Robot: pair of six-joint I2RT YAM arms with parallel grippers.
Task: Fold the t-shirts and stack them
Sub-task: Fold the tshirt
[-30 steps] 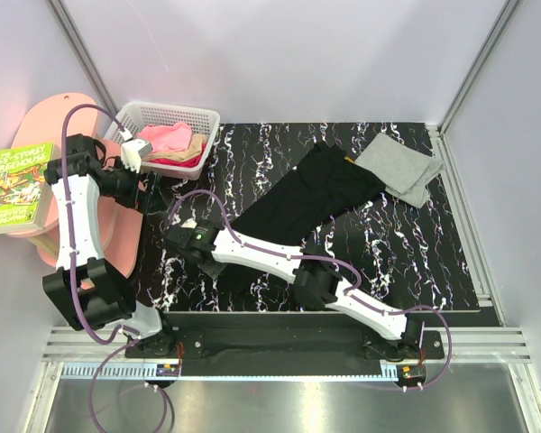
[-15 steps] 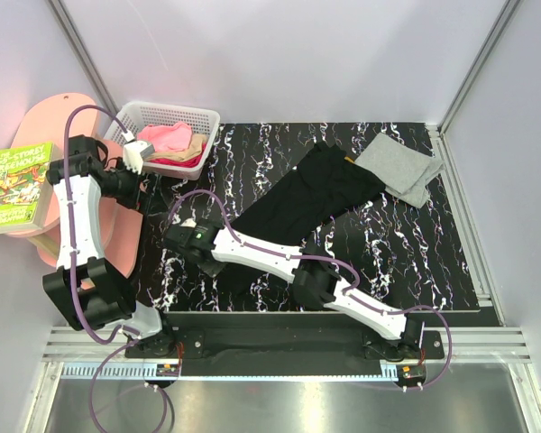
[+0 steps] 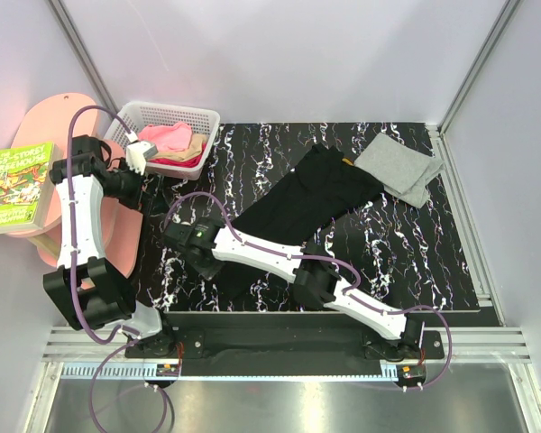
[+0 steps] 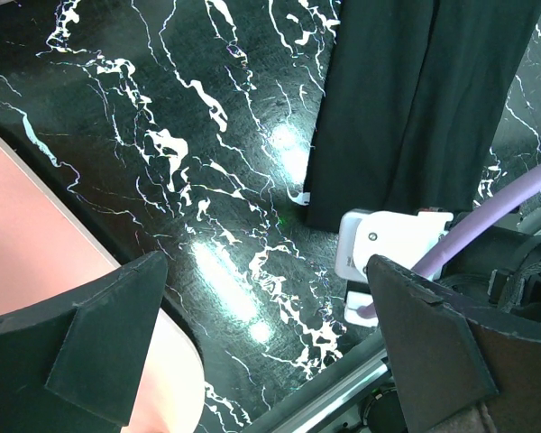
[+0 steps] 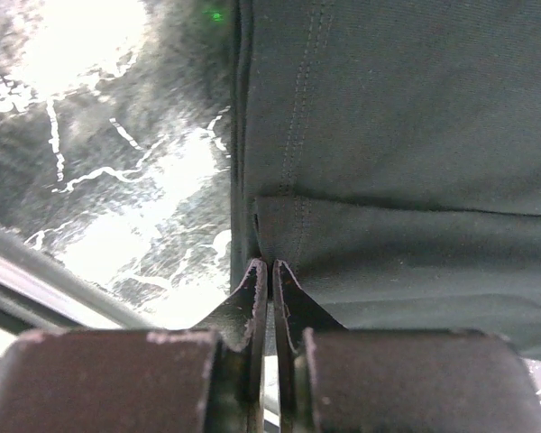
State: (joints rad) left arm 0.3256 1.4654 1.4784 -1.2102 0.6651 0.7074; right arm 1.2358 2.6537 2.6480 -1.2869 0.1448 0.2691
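A black t-shirt (image 3: 311, 198) lies stretched out diagonally on the dark marbled table (image 3: 415, 244). My right gripper (image 3: 212, 262) is at the shirt's near-left end. In the right wrist view the gripper (image 5: 270, 266) is shut on the hem of the black t-shirt (image 5: 397, 135). My left gripper (image 3: 153, 189) is open and empty above the table's left edge, near the basket; in its own view the gripper (image 4: 266, 266) looks down on bare table and the black t-shirt's end (image 4: 415, 99). A folded light grey t-shirt (image 3: 401, 167) lies at the back right.
A white basket (image 3: 198, 115) at the back left holds pink, tan and red shirts (image 3: 171, 140). A pink board (image 3: 36, 135) with a book (image 3: 18, 185) on it stands left of the table. A metal rail (image 3: 325, 316) runs along the near edge.
My right wrist has shifted slightly to the left with the shirt's hem in it. The left gripper has barely moved.
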